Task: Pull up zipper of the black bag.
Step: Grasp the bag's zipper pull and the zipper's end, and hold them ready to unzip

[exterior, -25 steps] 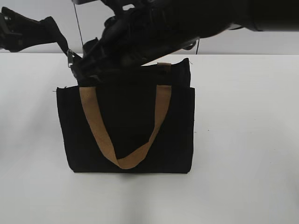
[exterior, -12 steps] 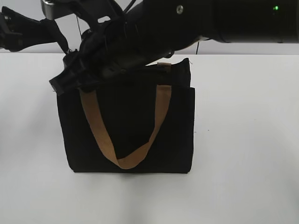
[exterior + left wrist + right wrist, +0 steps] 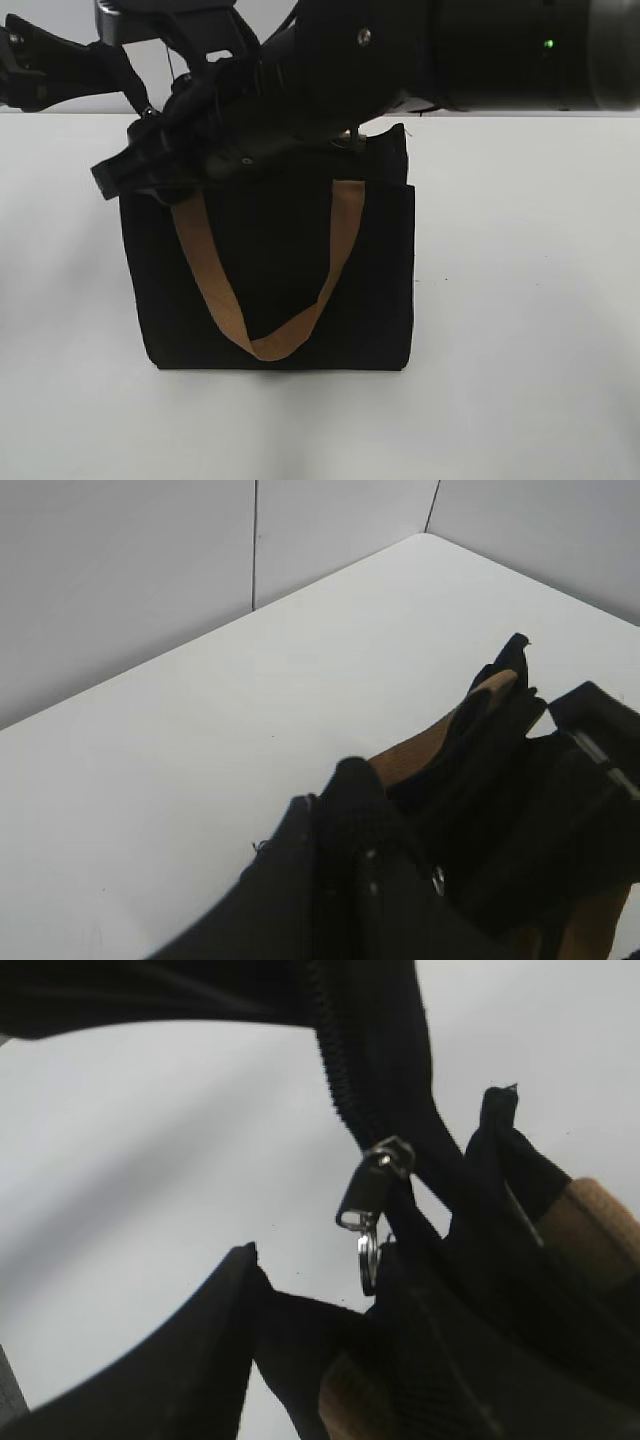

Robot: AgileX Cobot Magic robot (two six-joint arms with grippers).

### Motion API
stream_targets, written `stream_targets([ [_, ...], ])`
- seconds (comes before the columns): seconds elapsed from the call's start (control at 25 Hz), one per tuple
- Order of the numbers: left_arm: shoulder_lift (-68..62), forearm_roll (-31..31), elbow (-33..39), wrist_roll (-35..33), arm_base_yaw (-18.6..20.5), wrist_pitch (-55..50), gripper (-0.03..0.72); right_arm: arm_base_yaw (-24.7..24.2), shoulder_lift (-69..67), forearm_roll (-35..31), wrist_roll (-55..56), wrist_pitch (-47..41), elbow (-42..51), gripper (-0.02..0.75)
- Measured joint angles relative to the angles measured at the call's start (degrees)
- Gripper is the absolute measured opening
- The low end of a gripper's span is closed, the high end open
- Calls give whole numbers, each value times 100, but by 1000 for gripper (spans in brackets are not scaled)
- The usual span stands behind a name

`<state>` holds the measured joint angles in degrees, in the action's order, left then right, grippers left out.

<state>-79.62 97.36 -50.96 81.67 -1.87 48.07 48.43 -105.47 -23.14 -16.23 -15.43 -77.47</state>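
The black bag (image 3: 270, 260) stands upright on the white table, with a tan handle (image 3: 335, 240) hanging down its front. My left gripper (image 3: 113, 53) is up at the left, shut on the black tail of the zipper (image 3: 345, 1070), and holds it taut above the bag's left corner. The same gripper shows in the left wrist view (image 3: 345, 790). The silver pull tab (image 3: 365, 1195) with its ring hangs below the slider. My right gripper (image 3: 108, 178) reaches across the bag top to that corner. Its fingers (image 3: 320, 1260) are apart, and the ring lies beside the right finger.
The white table (image 3: 520, 300) runs to a grey back wall. The right arm's dark body (image 3: 450, 50) hides the bag's top edge. In the left wrist view the right gripper (image 3: 600, 735) sits close by, over the bag's opening.
My right gripper has moved left and slightly down along the bag's top, toward its left corner. The left gripper has stayed put, still holding the zipper tail.
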Motion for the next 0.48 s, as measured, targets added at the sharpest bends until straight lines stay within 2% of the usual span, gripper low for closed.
stream_targets([
  [0.28, 0, 0, 0, 0, 0, 45, 21, 0, -78, -614, 0, 320, 0, 302],
  [0.48, 0, 0, 0, 0, 0, 133, 21, -21, -78, -750, 0, 488, 0, 224],
])
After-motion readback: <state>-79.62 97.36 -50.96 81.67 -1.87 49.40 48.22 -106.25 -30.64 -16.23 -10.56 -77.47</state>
